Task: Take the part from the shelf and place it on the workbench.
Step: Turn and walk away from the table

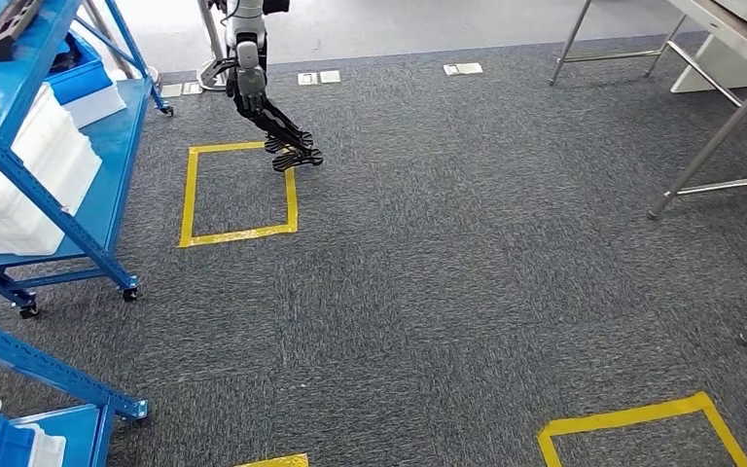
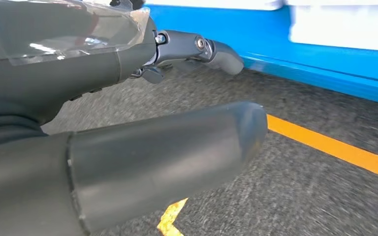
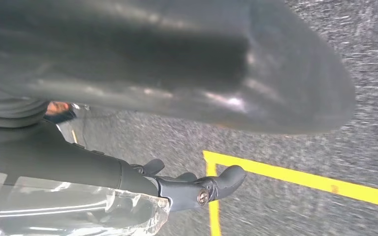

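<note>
Fingers (image 2: 216,51) of the left hand (image 2: 103,83) lay stretched out and apart from the thumb, with nothing between them. The right hand (image 3: 103,167) was the same, fingers (image 3: 211,186) straight and empty. A clear glossy film sat against each hand; whether it was a cover could not be told.

What was probably the part (image 1: 5,24), a dark flat object, lay on the top level of the blue shelf (image 1: 68,229), at the far left edge of the head view. It was too cropped to be sure. White bins (image 1: 44,156) filled the level below. The shelf stood on small wheels on grey carpet (image 1: 447,292), near a yellow tape square (image 1: 193,195). Another silver arm (image 1: 248,58) hung over that square; whose it was could not be told. The steel worktop (image 1: 729,24) stood well apart, at the far right.

Likely risks: both hands hung low near the floor, so the reach up could clip a shelf edge or the bins. A push might roll the wheeled shelf. The dark part might slip from a shallow hold. The walk to the worktop passed its splayed legs.
</note>
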Controlling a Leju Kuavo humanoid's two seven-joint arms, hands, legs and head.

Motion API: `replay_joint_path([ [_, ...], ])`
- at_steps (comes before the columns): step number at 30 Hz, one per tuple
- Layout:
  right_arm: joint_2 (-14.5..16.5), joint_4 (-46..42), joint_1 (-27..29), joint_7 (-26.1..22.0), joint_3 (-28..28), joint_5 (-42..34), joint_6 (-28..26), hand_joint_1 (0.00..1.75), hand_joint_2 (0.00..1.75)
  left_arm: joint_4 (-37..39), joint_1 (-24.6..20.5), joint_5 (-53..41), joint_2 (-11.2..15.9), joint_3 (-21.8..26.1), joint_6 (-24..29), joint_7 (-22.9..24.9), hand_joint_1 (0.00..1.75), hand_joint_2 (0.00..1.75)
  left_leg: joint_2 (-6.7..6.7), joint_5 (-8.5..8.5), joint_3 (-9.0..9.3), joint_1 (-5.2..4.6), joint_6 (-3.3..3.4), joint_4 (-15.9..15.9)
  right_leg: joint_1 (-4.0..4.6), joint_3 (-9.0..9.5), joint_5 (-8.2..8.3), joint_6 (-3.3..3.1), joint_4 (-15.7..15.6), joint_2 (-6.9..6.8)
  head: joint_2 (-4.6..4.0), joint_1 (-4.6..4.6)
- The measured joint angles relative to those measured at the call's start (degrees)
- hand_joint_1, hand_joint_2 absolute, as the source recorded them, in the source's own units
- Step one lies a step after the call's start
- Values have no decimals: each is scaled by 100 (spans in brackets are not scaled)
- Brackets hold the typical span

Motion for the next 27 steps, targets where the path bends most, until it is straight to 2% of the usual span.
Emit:
replay_joint_path([
  [1, -1, 0, -1, 2, 0, 8, 0, 0, 0, 0, 2, 3, -4, 1, 0, -4, 0, 0, -73, -2, 3, 7, -17, 11, -35, 184, 181, 67, -405, 59, 0, 1],
  [2, 2, 1, -5, 5, 0, 15, 1, 0, 0, 0, 2, 4, -5, 1, 1, -9, 0, 0, -143, -10, -2, 1, -50, 34, -55, 355, 331, 104, -793, 150, 0, 3],
  [3, 5, 2, -9, 8, 0, 21, 1, 0, 0, 0, 1, 4, -4, 1, 1, -13, 0, 0, -202, -16, -11, -5, -85, 51, -67, 476, 436, 104, -1083, 216, 0, 2],
  [4, 8, 3, -15, 11, 0, 25, 2, 0, 0, 0, 2, 4, -2, 1, 2, -17, 0, 0, -248, -19, -23, -14, -122, 61, -64, 538, 485, 72, -1242, 265, 0, -1],
  [5, 11, 4, -23, 16, 0, 28, 2, 0, 0, 0, 7, 4, 0, 2, 2, -19, 0, 0, -284, -15, -34, -20, -158, 59, -41, 552, 490, 15, -1272, 261, 0, -3],
  [7, 11, 3, -40, 26, 0, 38, 2, 0, 0, 0, 26, 3, -1, 6, 2, -20, 0, 0, -304, -7, -59, 5, -205, 56, -47, 575, 521, -87, -1284, 166, 0, -7],
  [9, 10, 2, -43, 31, 0, 51, 2, 0, 0, 0, 30, 2, -5, 11, 2, -20, 0, 0, -88, -188, -197, 17, -241, 323, -56, 582, 550, -188, -1303, 60, 0, -23],
  [11, 10, 2, -28, 30, 0, 63, 2, 0, 0, 0, 20, 2, -8, 12, 2, -20, 0, 0, 188, -568, -526, 14, -269, 1010, -18, 574, 549, -261, -1308, -65, 0, -41],
  [12, 9, 2, -17, 30, 0, 69, 2, 0, 0, 0, 18, 2, -9, 13, 2, -20, 0, 0, 242, -727, -708, 16, -280, 1385, 3, 570, 544, -277, -1307, -135, 0, -44],
  [13, 7, 2, -11, 30, 0, 73, 2, 0, 0, 0, 20, 2, -9, 14, 2, -18, 0, 0, 265, -797, -831, 17, -281, 1635, 20, 568, 537, -286, -1307, -205, 0, -43],
  [14, 4, 2, -9, 30, 0, 79, 2, 0, 0, 0, 24, 1, -9, 19, 2, -14, 0, 0, 280, -762, -858, 18, -274, 1690, 34, 567, 531, -294, -1306, -270, 0, -43],
  [15, 4, 2, -13, 30, 0, 86, 2, 0, 0, 0, 28, 0, -8, 26, 2, -8, 0, 0, 306, -626, -763, 16, -258, 1512, 44, 573, 526, -300, -1306, -333, 0, -43],
  [16, 5, 2, -20, 30, 0, 91, 2, 0, 0, 0, 29, -3, -5, 35, 2, -1, 0, 0, 373, -438, -572, 9, -231, 1160, 53, 584, 518, -306, -1306, -391, 0, -42],
  [18, 9, 2, -31, 31, 0, 104, 2, 0, 0, 0, 14, -8, -1, 50, 3, 11, 0, 0, 637, -174, -169, -34, -163, 416, 87, 606, 494, -292, -1305, -490, 0, -38],
  [19, 8, 2, -36, 32, 1, 111, 2, 0, 0, 0, 3, -9, 0, 55, 3, 17, 0, 0, 725, -130, -66, -62, -136, 216, 104, 617, 481, -273, -1304, -537, 0, -36],
  [20, 8, 2, -39, 35, 1, 118, 4, 0, 0, 0, -4, -9, 2, 58, 4, 21, 0, 0, 755, -131, -35, -88, -116, 138, 117, 629, 470, -251, -1308, -587, 0, -33],
  [22, 10, 1, -49, 43, 4, 130, 15, 0, 0, 0, -4, -9, 4, 65, 5, 28, 0, 0, 617, -93, -29, -88, -72, 89, 126, 651, 450, -203, -1312, -671, 0, -36],
  [23, 10, 0, -56, 46, 7, 137, 24, 0, 0, 0, -2, -9, 2, 68, 6, 29, 0, 0, 557, -64, -9, -75, -43, 45, 125, 646, 413, -185, -1268, -610, 0, -33],
  [24, 11, -1, -60, 49, 8, 145, 32, 0, 0, 0, -4, -8, 1, 71, 8, 31, 0, 0, 495, -30, 10, -56, -10, 2, 120, 591, 327, -180, -1126, -482, 0, -32],
  [26, 4, -2, -54, 50, 10, 156, 42, 0, 0, 0, -17, -7, -5, 75, 10, 32, 0, 0, 364, 11, 16, -41, 34, -38, 95, 300, 26, -210, -488, -162, 0, -25],
  [27, 2, -2, -43, 51, 9, 157, 44, 0, 0, 0, -23, -7, -5, 78, 11, 32, 0, 0, 286, 20, 6, -38, 43, -36, 83, 100, -126, -222, -88, -79, 0, -25],
])
